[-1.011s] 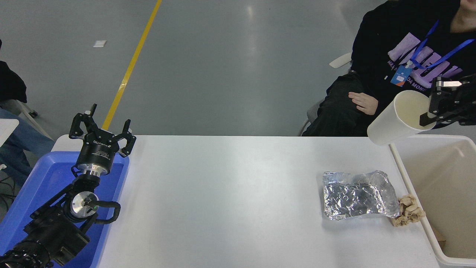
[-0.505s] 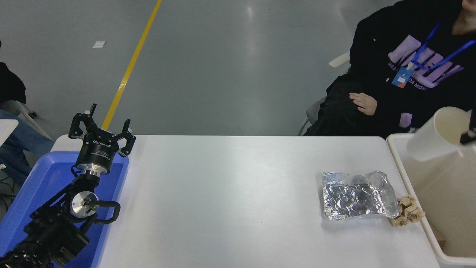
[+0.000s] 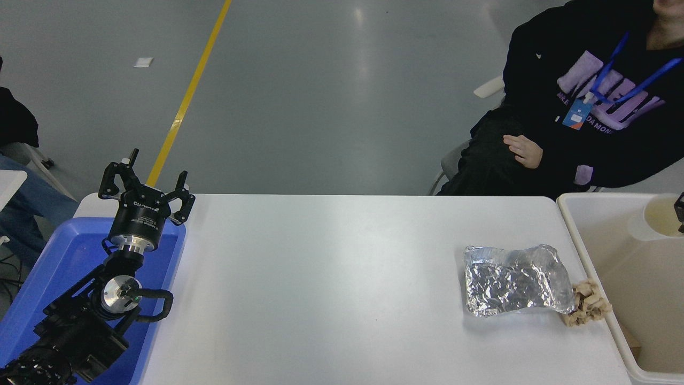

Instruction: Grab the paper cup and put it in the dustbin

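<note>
The white paper cup [image 3: 653, 223] hangs inside the cream-white dustbin [image 3: 604, 196] at the table's right end, near its far wall, with its cream inside facing up. Only a black sliver of my right gripper [image 3: 680, 212] shows at the picture's right edge, at the cup's rim, still gripping it. My left gripper [image 3: 149, 184] is open and empty, parked over the blue tray at the lower left.
A crinkled silver foil bag [image 3: 513, 286] lies on the table left of the dustbin, with a crumpled brown paper wad [image 3: 588, 310] against the bin's wall. A blue tray [image 3: 64, 251] sits at the left. A person [image 3: 588, 107] sits at the far right, one hand [image 3: 523, 149] on a knee.
My right gripper has carried the cup right and down, from above the dustbin's far left corner to inside the bin, and has mostly left the picture. The left arm has not moved.
</note>
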